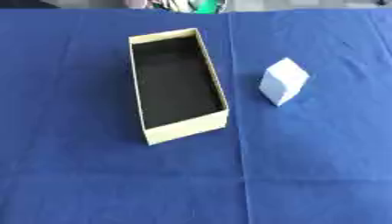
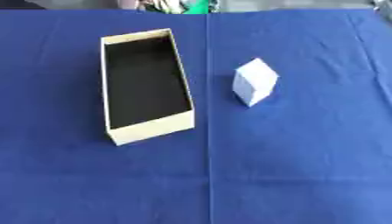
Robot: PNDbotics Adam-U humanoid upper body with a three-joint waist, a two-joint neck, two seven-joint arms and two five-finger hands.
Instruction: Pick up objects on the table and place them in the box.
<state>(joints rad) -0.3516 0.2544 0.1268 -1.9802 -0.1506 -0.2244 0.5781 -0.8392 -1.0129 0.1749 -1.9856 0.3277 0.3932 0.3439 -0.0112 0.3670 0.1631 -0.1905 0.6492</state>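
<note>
The cream box (image 1: 187,130) lies open-topped on the blue surface (image 1: 306,175), its dark inside bare and ready to receive. The white block (image 1: 283,81) rests to its right, apart. Neither robot hand shows, so finger state cannot be told.

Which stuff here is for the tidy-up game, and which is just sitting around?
For the job:
- white block, on the cloth to the right of the box
- box, open, dark inside, nothing in it

Just lying about:
- blue cloth
- clutter at the far edge, too unclear to name
</note>
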